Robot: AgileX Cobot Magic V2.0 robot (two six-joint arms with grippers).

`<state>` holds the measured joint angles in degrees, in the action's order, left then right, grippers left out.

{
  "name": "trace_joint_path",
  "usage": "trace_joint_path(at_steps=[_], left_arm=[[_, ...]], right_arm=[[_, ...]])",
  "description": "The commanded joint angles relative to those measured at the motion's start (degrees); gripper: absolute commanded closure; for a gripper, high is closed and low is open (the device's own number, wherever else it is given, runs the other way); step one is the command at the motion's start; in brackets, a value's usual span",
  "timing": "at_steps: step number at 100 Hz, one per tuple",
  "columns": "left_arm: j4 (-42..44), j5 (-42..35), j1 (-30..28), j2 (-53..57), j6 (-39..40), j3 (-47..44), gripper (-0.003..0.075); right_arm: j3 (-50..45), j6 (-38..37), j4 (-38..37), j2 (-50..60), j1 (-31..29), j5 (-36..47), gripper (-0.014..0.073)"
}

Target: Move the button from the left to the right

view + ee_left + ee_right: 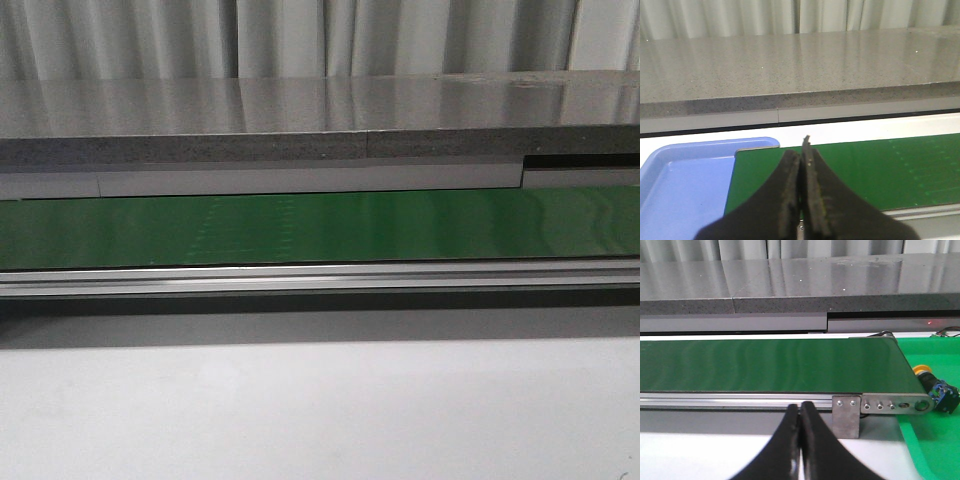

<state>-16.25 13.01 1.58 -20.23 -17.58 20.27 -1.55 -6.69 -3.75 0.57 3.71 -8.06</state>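
Yellow-capped button (935, 386) beside conveyor end

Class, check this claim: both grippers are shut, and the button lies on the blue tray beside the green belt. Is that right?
One detail is wrong. The button lies on the green tray past the belt's end, as the right wrist view shows. The blue tray holds nothing visible. Both the left gripper and right gripper are shut.
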Motion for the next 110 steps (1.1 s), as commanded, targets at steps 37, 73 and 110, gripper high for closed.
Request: trace_joint_path(at_steps=[37,73,110], left_arm=[[15.26,-4.82,0.46,6.54,11.81,-1.56,0.074],[19.33,-4.82,0.46,20.09,18.7,-12.7,0.074],[20.13,-10.48,1.86,22.17,18.75,-18.21,0.074]], right_arm=[[0.86,-0.07,-0.59,1.2,-0.16,5.13,0.0662],[0.86,-0.07,-0.59,1.2,-0.16,5.13,0.0662],[0.86,-0.07,-0.59,1.2,-0.16,5.06,0.0662]])
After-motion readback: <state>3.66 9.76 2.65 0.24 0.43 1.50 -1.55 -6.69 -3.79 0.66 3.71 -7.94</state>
